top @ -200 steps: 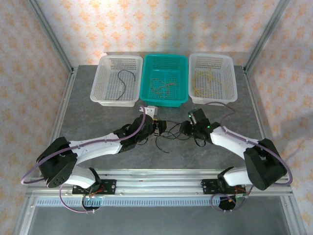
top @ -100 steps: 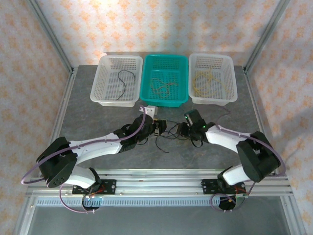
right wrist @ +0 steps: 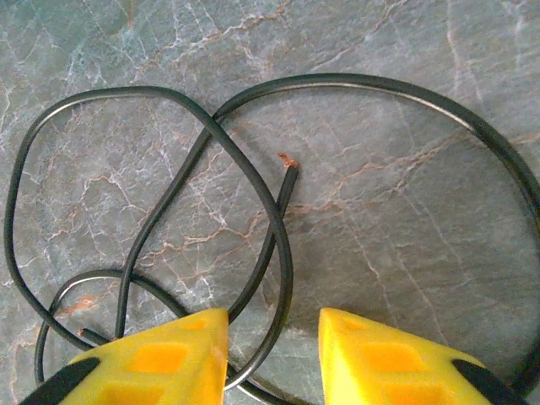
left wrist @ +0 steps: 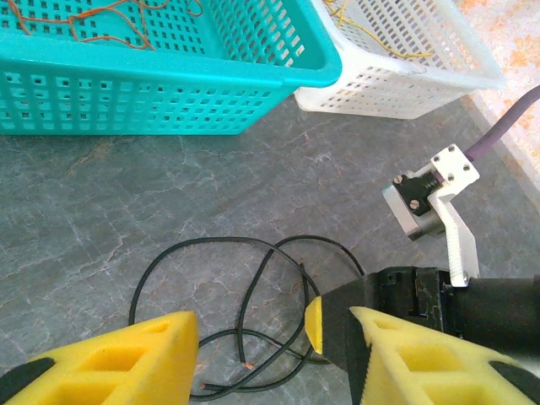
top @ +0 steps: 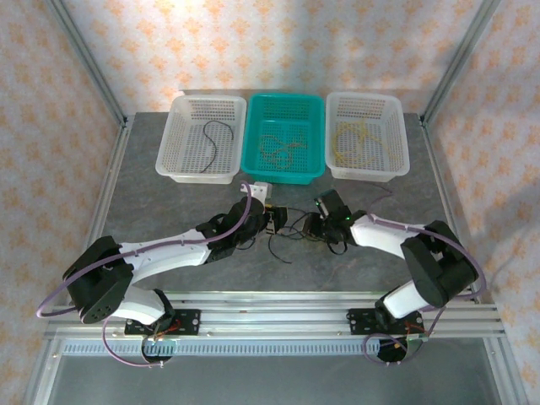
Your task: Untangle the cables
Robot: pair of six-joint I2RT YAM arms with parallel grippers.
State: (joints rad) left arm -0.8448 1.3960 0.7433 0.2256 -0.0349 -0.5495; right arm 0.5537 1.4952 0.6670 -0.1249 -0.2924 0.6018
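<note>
Black cables (top: 278, 243) lie tangled in loose loops on the grey table between my two grippers. In the left wrist view these black loops (left wrist: 211, 240) lie ahead of my left gripper (left wrist: 270, 337), which is open well above them. My right gripper (right wrist: 274, 337) stands open low over the tangle, with two black strands (right wrist: 283, 194) running into the gap between its yellow fingers. Its tip (left wrist: 314, 325) shows close beside my left gripper's right finger. An orange-brown cable (top: 278, 148) lies in the teal basket, a yellow cable (top: 359, 139) in the right white basket, and another black cable (top: 215, 139) in the left white basket.
Three baskets stand in a row at the back: a white basket (top: 173, 156), a teal basket (top: 253, 160) and another white basket (top: 401, 160). Metal frame posts stand at the table's corners. Bare table lies to either side of the grippers.
My right gripper has slid left toward the tangle and its jaws have narrowed around the black strands. The left arm has stayed still.
</note>
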